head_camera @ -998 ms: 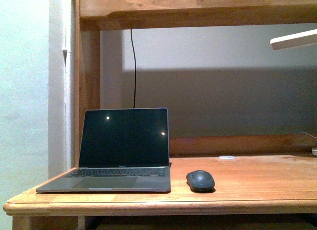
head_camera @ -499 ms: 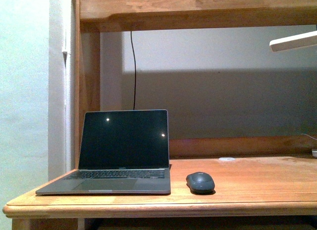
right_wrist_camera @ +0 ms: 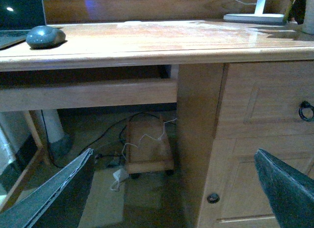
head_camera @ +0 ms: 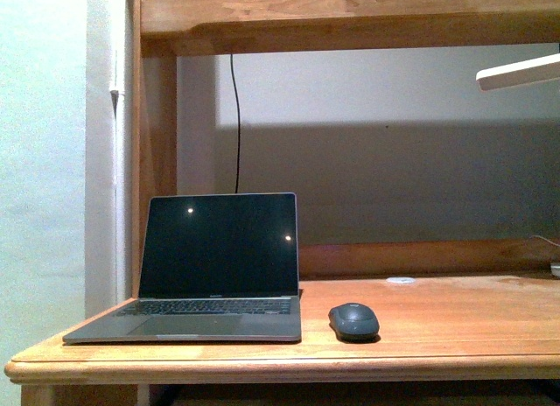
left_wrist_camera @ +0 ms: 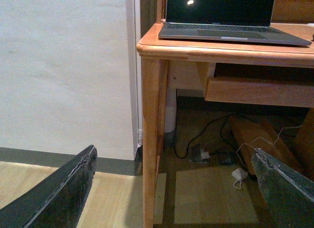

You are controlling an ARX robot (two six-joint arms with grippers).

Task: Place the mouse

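The dark grey mouse [head_camera: 353, 320] rests on the wooden desk [head_camera: 455, 323], just right of the open laptop [head_camera: 214, 266]. It also shows in the right wrist view [right_wrist_camera: 45, 36] on the desk top. Neither gripper appears in the front view. My left gripper [left_wrist_camera: 176, 188] is open and empty, held low in front of the desk's left leg [left_wrist_camera: 151, 139]. My right gripper [right_wrist_camera: 179, 188] is open and empty, held below the desk top in front of the drawer cabinet [right_wrist_camera: 265, 139].
A small flat white disc [head_camera: 401, 280] lies at the back of the desk. A white lamp arm [head_camera: 518, 72] reaches in at upper right, and its base [right_wrist_camera: 252, 17] stands at the desk's far right. Cables and a small wooden stand [right_wrist_camera: 147, 144] lie under the desk.
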